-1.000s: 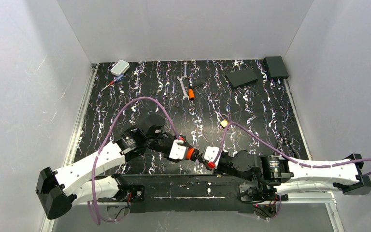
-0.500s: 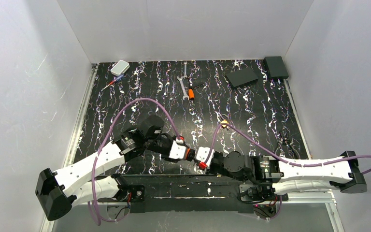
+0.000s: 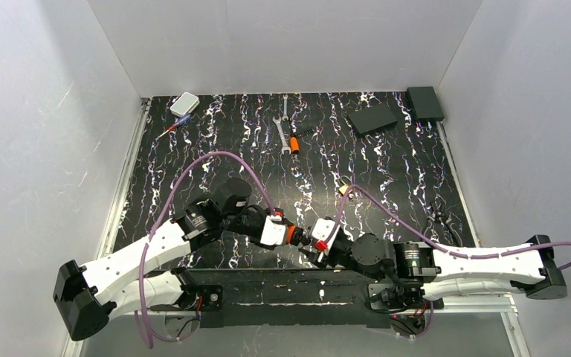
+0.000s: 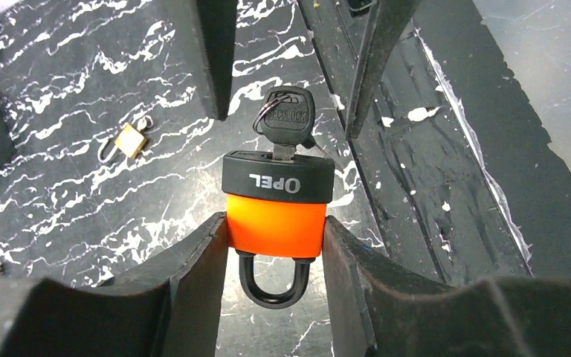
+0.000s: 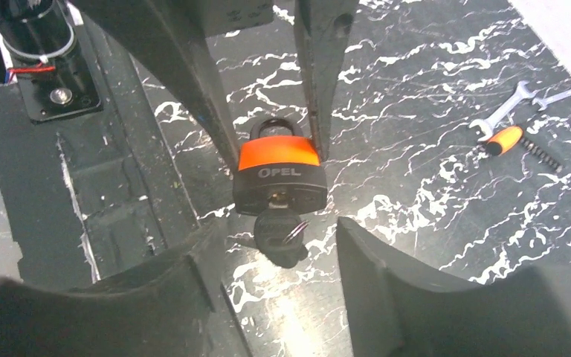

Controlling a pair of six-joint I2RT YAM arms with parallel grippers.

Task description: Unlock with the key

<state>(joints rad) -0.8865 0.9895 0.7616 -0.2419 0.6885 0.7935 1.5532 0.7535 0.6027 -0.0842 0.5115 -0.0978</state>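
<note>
Where the key (image 4: pixel 285 119) enters the padlock (image 4: pixel 276 216), its blade is hidden

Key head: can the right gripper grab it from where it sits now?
Probably yes. The key sticks out of the padlock, between the open fingers of the right gripper, with nothing else in the gap.

Left arm (image 3: pixel 137 256) and right arm (image 3: pixel 483 264): white shells, black joints, a purple cable (image 3: pixel 201 158) looping off each; left gripper (image 4: pixel 275 223) and right gripper (image 5: pixel 279 227) matte black.
</note>
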